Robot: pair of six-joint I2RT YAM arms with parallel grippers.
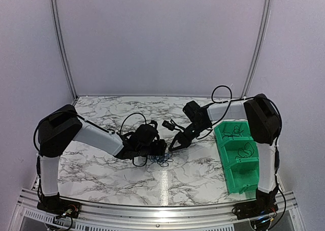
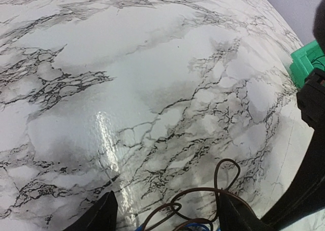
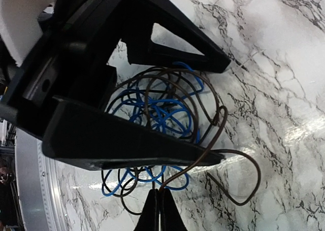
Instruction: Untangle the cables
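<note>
Black matte plastic: the right gripper (image 3: 160,203), low centre of its own wrist view, has its two slim fingers pressed together into a point. They pinch a brown strand (image 3: 222,117) that runs straight into the tips. From there the strand arcs up to the cables (image 3: 157,109), a loose nest of glossy blue and dark brown loops, thin and round, lying on the table. The left gripper (image 3: 223,111) fills the upper left of that view: two long wedge-shaped, flat-faced fingers, spread wide and straddling the nest, one above it and one below, not closed on it. Its own wrist view agrees: dark fingertips at the bottom edge, brown and blue loops between them. One stray brown end curls off to the lower right, loose on the surface. The table (image 2: 152,89) is a white marble pattern with grey-black veins, smooth, with a streak of glare. In the top view both arms meet at centre, with the tangle just below them. At the right of the frame stands a green plastic bin (image 1: 238,162), divided into compartments, with thin dark curls in the upper two.
</note>
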